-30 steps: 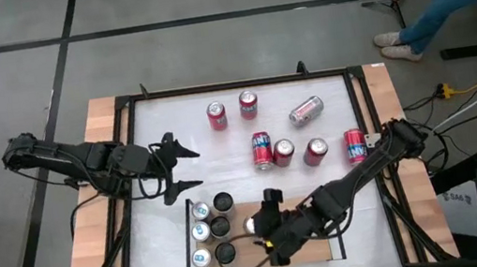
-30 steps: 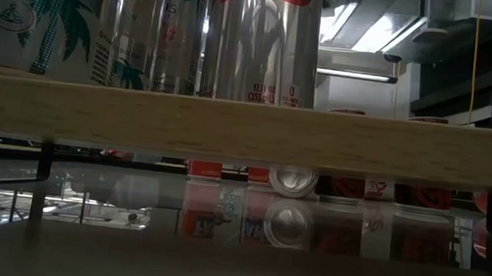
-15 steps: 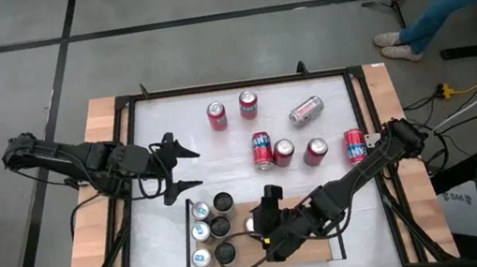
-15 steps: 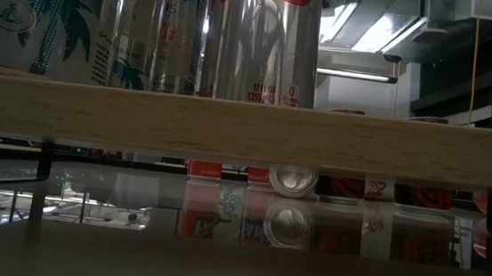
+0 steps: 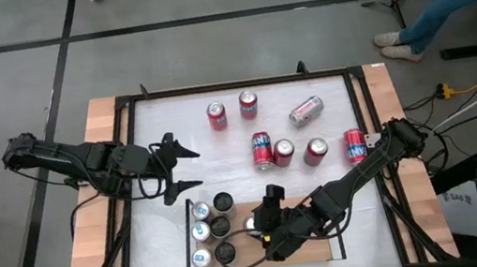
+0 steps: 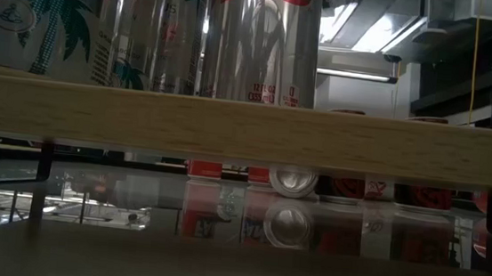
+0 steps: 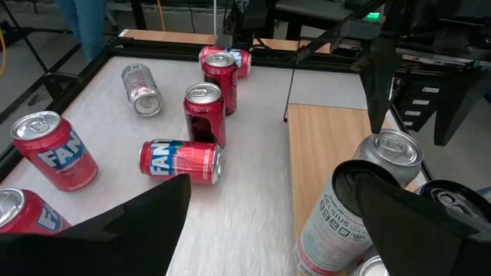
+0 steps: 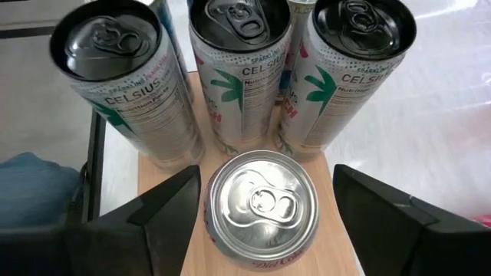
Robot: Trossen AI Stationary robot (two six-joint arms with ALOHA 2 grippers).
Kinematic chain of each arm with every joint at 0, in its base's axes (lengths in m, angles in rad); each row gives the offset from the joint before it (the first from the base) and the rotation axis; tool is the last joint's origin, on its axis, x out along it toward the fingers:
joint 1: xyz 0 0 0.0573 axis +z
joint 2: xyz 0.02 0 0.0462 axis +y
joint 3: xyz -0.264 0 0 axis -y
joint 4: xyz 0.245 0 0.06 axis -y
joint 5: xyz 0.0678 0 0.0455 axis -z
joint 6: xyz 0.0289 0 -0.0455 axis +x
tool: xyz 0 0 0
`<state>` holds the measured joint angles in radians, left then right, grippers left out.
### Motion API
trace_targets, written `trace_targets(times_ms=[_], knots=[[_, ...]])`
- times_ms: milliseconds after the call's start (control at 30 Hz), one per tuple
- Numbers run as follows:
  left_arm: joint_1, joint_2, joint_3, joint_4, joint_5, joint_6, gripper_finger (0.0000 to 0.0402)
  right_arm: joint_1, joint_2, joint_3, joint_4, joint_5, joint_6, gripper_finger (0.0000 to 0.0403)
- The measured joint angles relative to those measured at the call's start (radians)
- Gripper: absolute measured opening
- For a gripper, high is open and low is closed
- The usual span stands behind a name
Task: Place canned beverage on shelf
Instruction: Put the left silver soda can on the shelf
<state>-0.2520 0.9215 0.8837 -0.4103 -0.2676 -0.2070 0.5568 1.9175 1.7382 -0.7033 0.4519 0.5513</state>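
Right gripper (image 8: 261, 211): fingers (image 8: 165, 207) spread, one on each side of a silver-topped can (image 8: 259, 201), small gaps visible, no clear contact. The can stands upright on the shelf (image 8: 337, 238), just beside a row of three tall slim cans (image 8: 239, 69). In the high view the shelf (image 5: 318, 252) sits at the table's (image 5: 169, 239) near edge, cans grouped at its left end. Left gripper (image 5: 189, 167): fingers wide, empty, waiting over the table's left side. Red cans (image 5: 282, 152) are scattered beyond; one silver can (image 5: 305, 110) lies on its side.
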Motion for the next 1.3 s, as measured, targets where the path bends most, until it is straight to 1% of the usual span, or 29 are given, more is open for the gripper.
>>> trace_targets(times_ms=[300,433,533,1000,1300], knots=[[0.000,0.000,0.000,0.000,0.000,0.000,0.0359,0.000,0.007,0.000,0.001,0.000,0.049,0.0287],[0.000,0.000,0.000,0.000,0.000,0.000,0.0359,0.000,0.027,0.001,0.009,-0.024,0.050,0.0287],[0.000,0.000,0.000,-0.001,0.000,0.000,0.0359,0.000,0.043,0.001,0.012,-0.006,0.046,0.0287],[0.000,0.000,0.001,-0.006,0.000,0.000,0.0359,0.000,0.044,0.003,0.007,-0.014,0.046,0.0287],[0.000,0.000,0.001,-0.007,0.000,0.000,0.0359,0.000,0.047,0.047,-0.007,-0.026,0.019,0.0287]])
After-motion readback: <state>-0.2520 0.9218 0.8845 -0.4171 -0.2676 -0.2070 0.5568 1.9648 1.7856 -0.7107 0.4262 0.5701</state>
